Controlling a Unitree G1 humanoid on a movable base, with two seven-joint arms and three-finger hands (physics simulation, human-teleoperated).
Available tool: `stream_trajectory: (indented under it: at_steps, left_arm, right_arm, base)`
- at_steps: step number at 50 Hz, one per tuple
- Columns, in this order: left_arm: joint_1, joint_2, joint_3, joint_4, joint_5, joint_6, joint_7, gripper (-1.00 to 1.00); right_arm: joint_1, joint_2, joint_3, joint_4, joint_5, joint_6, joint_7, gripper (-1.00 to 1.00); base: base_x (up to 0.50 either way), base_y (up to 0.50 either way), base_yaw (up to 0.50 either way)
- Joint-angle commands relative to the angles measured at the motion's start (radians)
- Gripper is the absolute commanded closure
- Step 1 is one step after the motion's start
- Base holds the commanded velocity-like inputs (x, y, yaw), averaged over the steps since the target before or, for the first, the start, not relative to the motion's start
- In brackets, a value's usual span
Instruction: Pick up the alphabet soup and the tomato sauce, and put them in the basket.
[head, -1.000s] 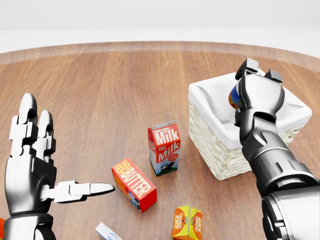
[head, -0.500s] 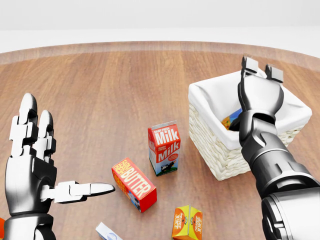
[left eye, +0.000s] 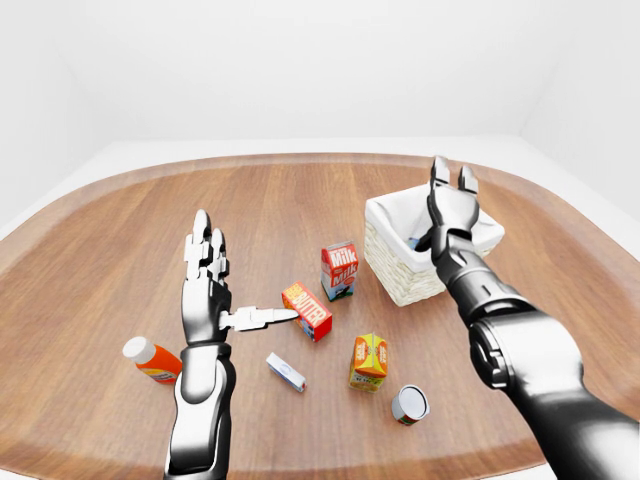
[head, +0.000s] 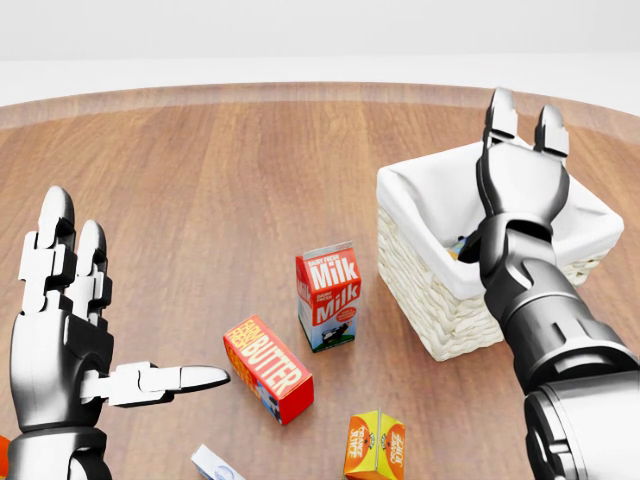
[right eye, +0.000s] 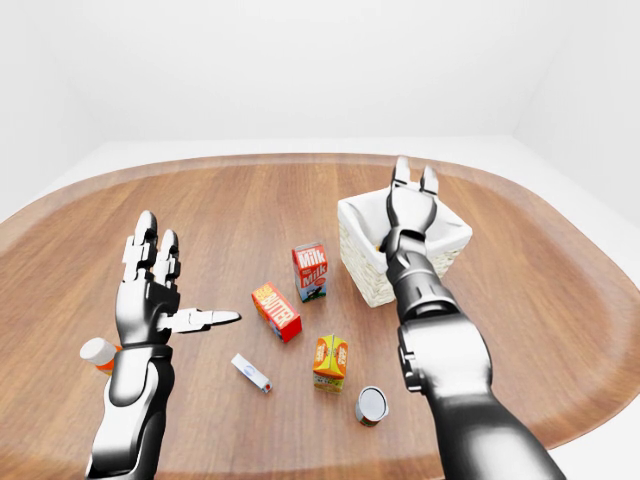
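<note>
The right hand has let go: a second ago it gripped a can over the basket; now its fingers are spread and that can lies inside. The other can stays on the table. The left hand remains open.

Over the basket the right robot hand spreads empty fingers, a can lying inside, while milk and butter sit on the tabletop.
</note>
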Motion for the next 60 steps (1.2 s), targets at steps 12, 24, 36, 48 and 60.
stream_trajectory:
  at_steps: [12, 24, 36, 48, 60]
  left_arm:
    - [0.006, 0.003, 0.002, 0.012, 0.001, 0.000, -0.013, -1.00]
    - [0.006, 0.003, 0.002, 0.012, 0.001, 0.000, -0.014, -1.00]
    - [0.006, 0.003, 0.002, 0.012, 0.001, 0.000, -0.013, -1.00]
    - [0.006, 0.003, 0.002, 0.012, 0.001, 0.000, -0.013, -1.00]
    - [0.006, 0.003, 0.002, 0.012, 0.001, 0.000, -0.013, -1.00]
  right_arm:
    - [-0.011, -0.003, -0.045, -0.010, 0.103, 0.000, 0.000, -1.00]
    - [-0.013, -0.007, -0.067, -0.014, 0.215, 0.000, 0.000, -1.00]
    - [-0.014, -0.016, -0.081, -0.018, 0.296, 0.000, 0.000, -1.00]
    - [-0.025, -0.026, -0.126, -0.027, 0.450, -0.030, 0.036, -1.00]
    - [-0.035, -0.027, -0.168, -0.037, 0.653, -0.172, 0.135, -1.00]
  base:
    - [0.00, 0.00, 0.00]
    - [0.00, 0.00, 0.00]
    - [0.00, 0.00, 0.00]
    - [0.00, 0.00, 0.00]
    - [0.00, 0.00, 0.00]
